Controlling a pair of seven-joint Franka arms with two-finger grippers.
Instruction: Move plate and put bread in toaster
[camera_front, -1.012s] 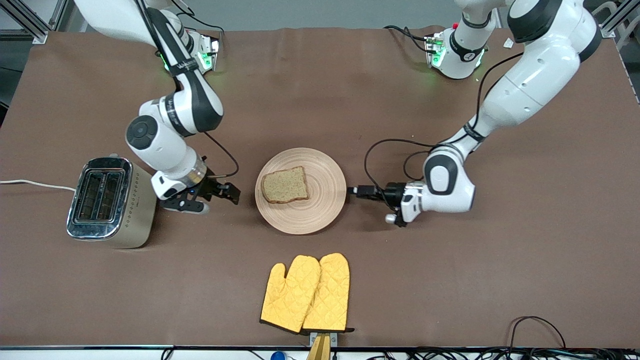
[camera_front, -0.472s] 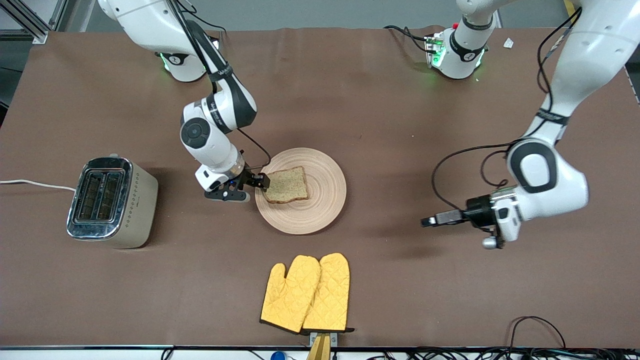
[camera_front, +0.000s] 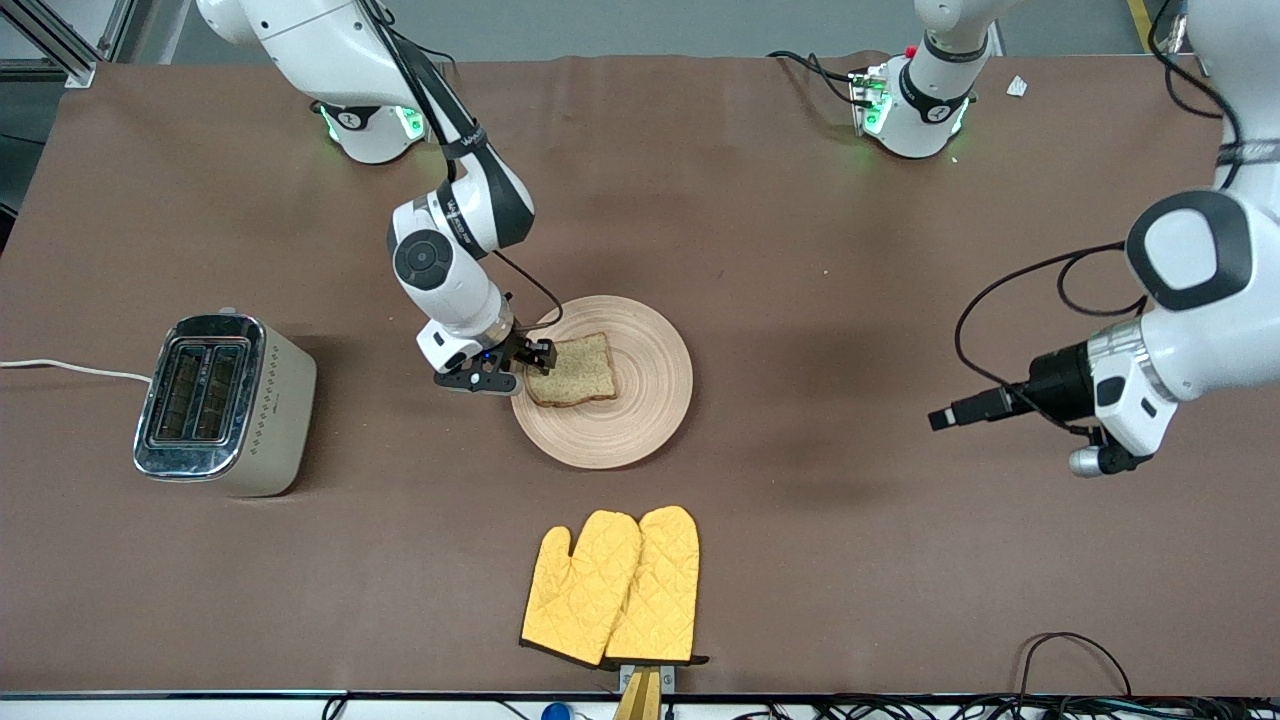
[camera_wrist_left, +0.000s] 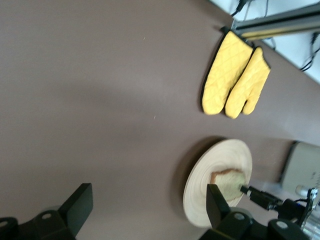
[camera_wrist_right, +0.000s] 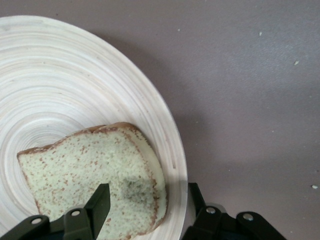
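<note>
right claw (camera_front: 530, 362) straddles the bread's (camera_front: 571, 370) edge on the plate (camera_front: 640, 420), fingers not yet clamped; the slice looks soft, light, crumbly. left claw (camera_front: 945, 416) is released, still moving away.

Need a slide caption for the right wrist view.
Right gripper jaws straddle the edge of the light bread slice on the round pale wooden plate.

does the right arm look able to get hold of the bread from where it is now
Probably yes. The right hand is at the plate's rim toward the toaster, its fingers open astride the bread's edge. That edge lies between them. The left hand is moving away, open.
</note>
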